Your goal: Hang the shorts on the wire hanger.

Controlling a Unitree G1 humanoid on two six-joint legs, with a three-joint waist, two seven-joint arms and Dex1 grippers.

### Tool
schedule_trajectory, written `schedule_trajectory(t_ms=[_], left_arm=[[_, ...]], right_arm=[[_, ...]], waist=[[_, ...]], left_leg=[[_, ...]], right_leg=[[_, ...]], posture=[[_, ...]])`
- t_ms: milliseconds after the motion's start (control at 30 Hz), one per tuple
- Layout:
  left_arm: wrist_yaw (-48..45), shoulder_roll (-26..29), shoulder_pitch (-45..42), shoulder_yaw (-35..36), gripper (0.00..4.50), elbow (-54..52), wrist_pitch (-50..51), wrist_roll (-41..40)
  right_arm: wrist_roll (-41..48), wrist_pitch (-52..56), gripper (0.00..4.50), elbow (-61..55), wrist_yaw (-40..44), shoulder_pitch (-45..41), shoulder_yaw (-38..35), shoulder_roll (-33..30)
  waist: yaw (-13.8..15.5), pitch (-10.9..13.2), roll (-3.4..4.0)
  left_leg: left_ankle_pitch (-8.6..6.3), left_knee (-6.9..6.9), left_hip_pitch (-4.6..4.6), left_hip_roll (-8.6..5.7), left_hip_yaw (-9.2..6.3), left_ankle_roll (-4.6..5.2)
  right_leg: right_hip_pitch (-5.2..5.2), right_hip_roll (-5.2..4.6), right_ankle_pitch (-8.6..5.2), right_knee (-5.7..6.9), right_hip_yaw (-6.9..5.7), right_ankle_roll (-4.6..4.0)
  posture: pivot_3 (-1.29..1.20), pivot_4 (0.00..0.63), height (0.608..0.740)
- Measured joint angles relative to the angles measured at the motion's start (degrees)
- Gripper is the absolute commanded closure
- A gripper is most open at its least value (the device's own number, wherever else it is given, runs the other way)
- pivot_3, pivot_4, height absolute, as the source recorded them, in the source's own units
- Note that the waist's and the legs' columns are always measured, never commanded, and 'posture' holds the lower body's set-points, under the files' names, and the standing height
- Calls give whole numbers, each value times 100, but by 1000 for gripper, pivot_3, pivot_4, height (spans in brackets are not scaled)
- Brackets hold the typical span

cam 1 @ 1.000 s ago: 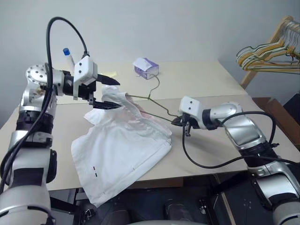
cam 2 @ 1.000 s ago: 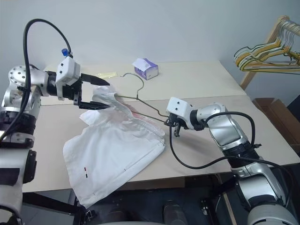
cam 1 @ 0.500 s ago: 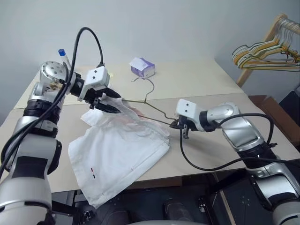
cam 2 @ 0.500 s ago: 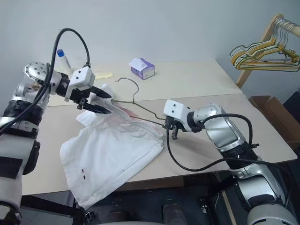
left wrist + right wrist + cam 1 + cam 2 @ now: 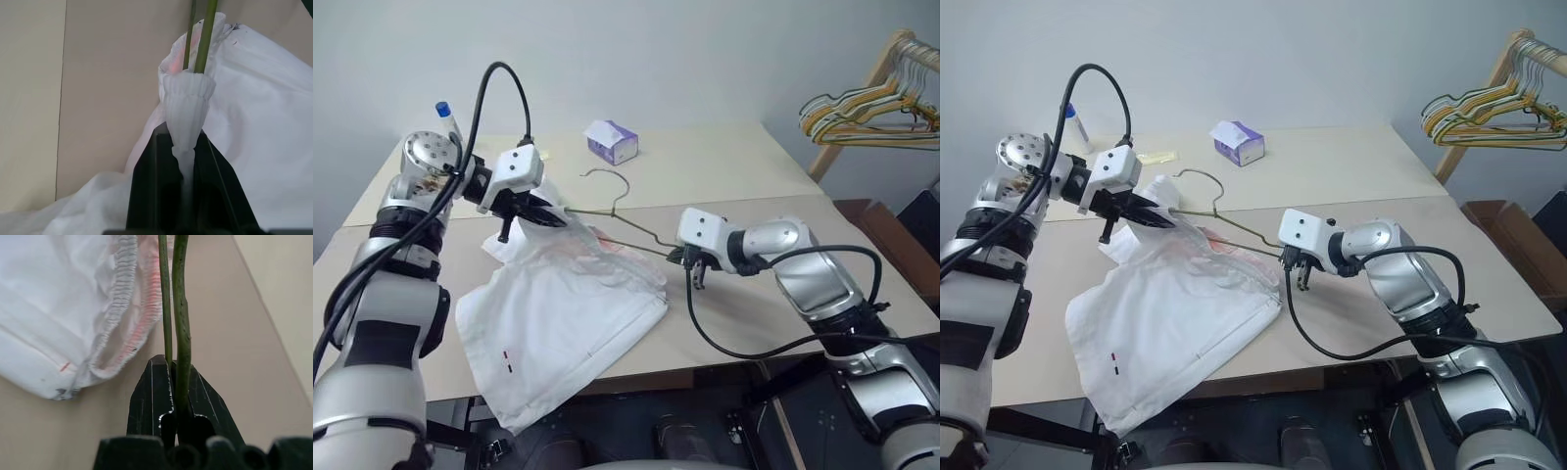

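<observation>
Backdrop: pale wall rose behind the beige desk [image 5: 724, 166]; a bunch of hangers [image 5: 862, 108] hung off its right edge.
Left eye view: the shorts [image 5: 563, 313] lay across the desk's near-left part, one leg spilling over the front edge; the wire hanger [image 5: 626, 220] ran from waistband to right gripper [image 5: 690, 262]. A tissue box [image 5: 612, 140] sat near the far edge.
Left wrist view: left gripper [image 5: 183, 161] pinched the gathered waistband, with the wire entering the fabric just beyond.
Right wrist view: right gripper was pressed together on the wire beside the waistband.
Step advice: probably keep the wire steady and draw the waistband further along it.
Room: open desk lay to the right and far side.
</observation>
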Motion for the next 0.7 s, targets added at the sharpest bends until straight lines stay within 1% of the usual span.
schedule_trajectory(t_ms=[33,67,200,333,367,467,567,633,700], left_arm=[[0,0,-10,43,4500,29,-75,53],[0,-1,-12,68,4500,42,-117,82],[47,-25,-24,172,4500,176,-226,278],[163,-16,-70,283,4500,333,-279,464],[177,-5,-89,306,4500,393,-285,501],[282,-9,-152,395,4500,516,-300,600],[367,-6,-300,540,4500,616,-301,678],[385,5,-405,634,4500,664,-297,706],[391,11,-491,708,4500,693,-297,715]], right_arm=[[2,-14,3913,52,-23,7,-3,62],[21,-12,3730,57,-11,7,-7,86],[144,59,2398,58,-10,0,-152,96],[243,278,931,231,-281,-15,-805,-130],[295,386,635,273,-378,-18,-1069,-172],[548,652,635,259,-552,-2,-1752,-294],[980,966,635,-72,-508,359,-2354,-432],[1245,1206,635,-328,-500,758,-2485,-347],[1472,1438,635,-516,-546,1144,-2466,-90]], waist=[[-6,0,0],[-6,0,0],[2,0,0],[25,0,0],[25,0,0],[12,0,0],[10,0,-1],[4,-1,-2],[-33,-1,-2]], left_leg=[[0,0,0,0,0,0],[0,0,0,0,0,0],[0,1,0,0,-1,0],[0,2,-4,0,-1,0],[0,2,-5,0,-1,0],[0,2,-6,0,-1,0],[-1,2,-6,0,-4,2],[-1,2,-3,0,-3,2],[-1,2,-2,0,-3,2]], right_leg=[[0,0,0,1,0,0],[0,0,0,2,0,0],[2,0,1,0,0,1],[1,-2,1,-3,-1,2],[1,-2,1,-4,-1,2],[-1,-1,2,-3,-1,2],[2,-1,2,-4,-2,2],[4,-1,2,-3,-2,3],[3,-1,2,3,0,3]], posture=[[-70,0,740],[-70,0,740],[-79,0,740],[-93,0,740],[-97,0,740],[-102,0,740],[-103,0,740],[-101,0,740],[-100,0,740]])
